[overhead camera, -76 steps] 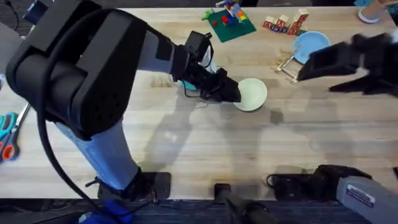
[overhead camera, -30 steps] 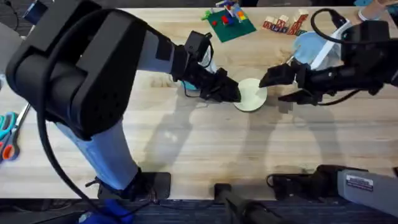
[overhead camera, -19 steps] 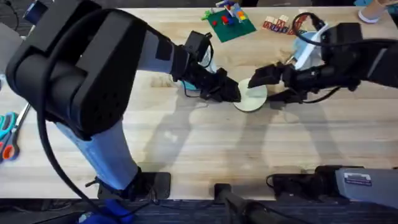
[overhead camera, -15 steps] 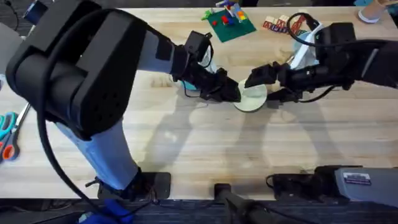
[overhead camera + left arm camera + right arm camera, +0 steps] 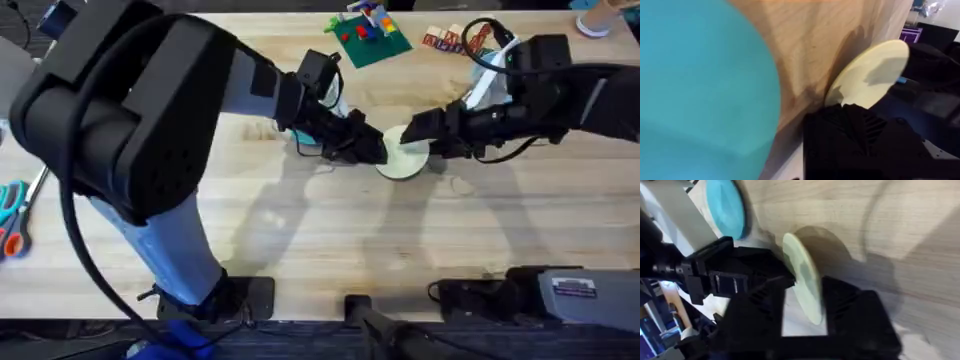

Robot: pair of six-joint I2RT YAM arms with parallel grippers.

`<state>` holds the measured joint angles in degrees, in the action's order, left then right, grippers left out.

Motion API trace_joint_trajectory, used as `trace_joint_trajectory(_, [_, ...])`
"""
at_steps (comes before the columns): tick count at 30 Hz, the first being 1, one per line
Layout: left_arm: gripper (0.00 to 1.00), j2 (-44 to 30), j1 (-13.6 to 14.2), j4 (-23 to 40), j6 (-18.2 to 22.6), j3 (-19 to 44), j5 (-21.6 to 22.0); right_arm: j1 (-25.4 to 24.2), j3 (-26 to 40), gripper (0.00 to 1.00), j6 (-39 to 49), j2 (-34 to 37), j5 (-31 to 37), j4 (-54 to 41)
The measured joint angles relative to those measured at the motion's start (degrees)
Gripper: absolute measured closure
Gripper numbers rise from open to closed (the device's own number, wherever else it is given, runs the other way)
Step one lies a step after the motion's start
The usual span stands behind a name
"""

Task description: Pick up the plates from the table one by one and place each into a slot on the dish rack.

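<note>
Two grippers meet at one plate, right of centre in the overhead frame. The cream plate (image 5: 404, 155) is held up off the table (image 5: 320, 250), and the left gripper (image 5: 372, 150) comes at it from the frame's left, its dark fingers pinching the near rim. From the right of the frame the right gripper (image 5: 424, 133) reaches in, and its wrist view shows the plate edge-on (image 5: 803, 277) between its two fingers, which look parted either side of the disc, not yet clamped. That is the relation that counts: the plate's thin edge points into the right jaws, its faces toward the fingers. The bright blue plate (image 5: 726, 207) lies behind the left arm. Up at the frame's upper right, the dish rack (image 5: 462, 104) waits behind the right arm, nearer to that arm.
</note>
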<state>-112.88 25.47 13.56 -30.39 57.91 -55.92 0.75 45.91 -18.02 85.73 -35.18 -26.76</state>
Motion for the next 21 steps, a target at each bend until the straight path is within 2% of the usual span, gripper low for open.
trace_joint_trajectory(4, [0.96, 0.0, 0.0, 0.0, 0.1, 0.0, 0.0, 0.0, 0.0, 0.862, 0.0, 0.0, 0.6, 0.0])
trace_joint_trajectory(7, [0.96, 0.0, -0.1, 0.0, 0.2, 0.0, -0.4, -0.2, 0.0, 0.947, 0.0, 0.0, 0.2, 0.1])
trace_joint_trajectory(21, [0.962, 0.6, -0.8, 1.4, -0.4, 1.2, -0.4, -0.3, 0.0, 0.972, 0.0, 0.0, -1.3, 0.4])
